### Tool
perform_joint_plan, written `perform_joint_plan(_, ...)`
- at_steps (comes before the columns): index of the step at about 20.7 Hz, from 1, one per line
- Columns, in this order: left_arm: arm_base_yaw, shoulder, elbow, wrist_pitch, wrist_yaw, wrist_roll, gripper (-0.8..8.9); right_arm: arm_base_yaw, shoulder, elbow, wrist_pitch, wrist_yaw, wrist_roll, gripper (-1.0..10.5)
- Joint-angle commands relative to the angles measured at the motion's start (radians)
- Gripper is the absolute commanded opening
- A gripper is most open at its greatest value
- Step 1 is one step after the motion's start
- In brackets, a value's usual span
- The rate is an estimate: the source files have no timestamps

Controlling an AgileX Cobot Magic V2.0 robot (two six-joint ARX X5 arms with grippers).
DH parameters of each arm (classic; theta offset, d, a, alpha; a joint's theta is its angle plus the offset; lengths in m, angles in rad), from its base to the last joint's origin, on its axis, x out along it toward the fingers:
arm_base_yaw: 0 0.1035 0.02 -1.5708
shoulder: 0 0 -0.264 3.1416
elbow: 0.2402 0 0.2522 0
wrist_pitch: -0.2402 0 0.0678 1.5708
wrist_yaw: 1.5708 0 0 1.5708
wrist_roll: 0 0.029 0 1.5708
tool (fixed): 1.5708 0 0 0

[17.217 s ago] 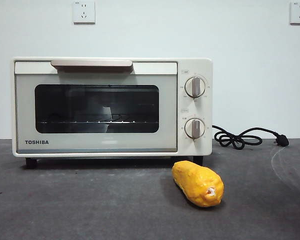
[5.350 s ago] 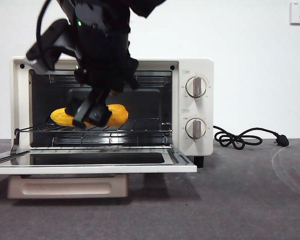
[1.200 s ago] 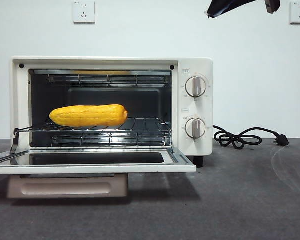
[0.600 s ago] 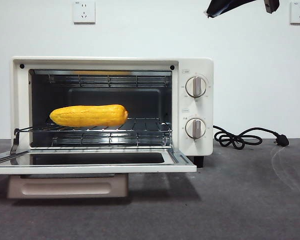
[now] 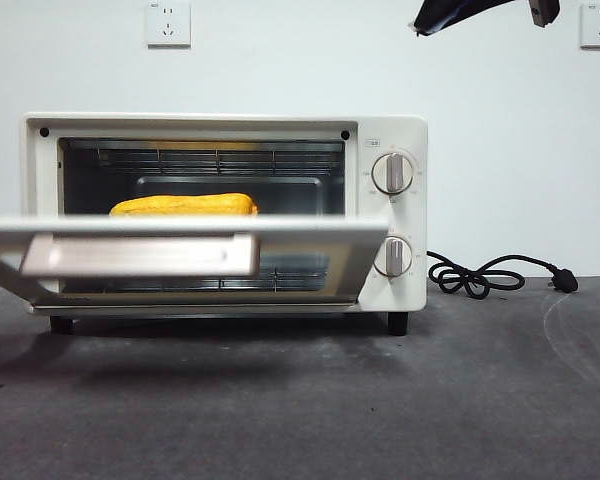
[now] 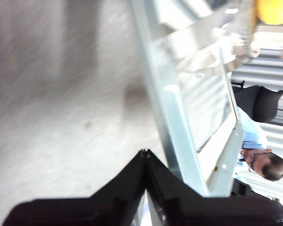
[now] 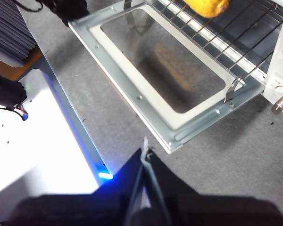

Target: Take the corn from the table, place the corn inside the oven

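The cream-white oven [image 5: 400,135] stands on the dark grey table [image 5: 400,400]. Its door [image 5: 310,245] is half raised, the bar handle [image 5: 140,255] facing me. The yellow corn [image 5: 185,204] lies on the wire rack inside, its lower part hidden behind the door. In the left wrist view my left gripper [image 6: 144,154] is shut and empty, close to the door's edge [image 6: 179,127], with the corn [image 6: 273,9] far off. My right gripper [image 7: 144,151] is shut and empty, high above the door frame [image 7: 113,47] and the corn [image 7: 207,5]. A black arm tip [image 5: 460,12] shows at the top right.
A black power cord [image 5: 480,275] lies coiled on the table right of the oven. Wall sockets [image 5: 168,22] sit high on the white wall. A white base with a blue light [image 7: 37,141] stands beside the table.
The oven door has swung up from lying flat open to about half shut, now covering the corn's lower part. The corn has moved back a little with the rack; the black arm tip has not moved.
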Motion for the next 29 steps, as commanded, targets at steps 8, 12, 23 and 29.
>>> perform_joint_plan(8, -0.001, -0.012, 0.305, -0.088, 0.029, 0.016, -0.08, 0.000, 0.001, -0.003, 0.003, -0.004, -0.006, -0.1)
perform_joint_plan(12, -0.001, -0.012, 0.437, -0.074, 0.030, -0.017, -0.08, 0.000, 0.001, -0.003, 0.006, -0.004, -0.006, -0.1)
perform_joint_plan(23, -0.003, -0.012, 0.537, -0.043, 0.027, -0.098, -0.08, 0.000, 0.001, -0.003, 0.011, -0.003, -0.006, -0.1)
perform_joint_plan(29, -0.003, -0.024, 0.537, -0.179, 0.026, 0.006, -0.08, 0.000, 0.001, -0.003, 0.010, -0.003, -0.006, -0.1)
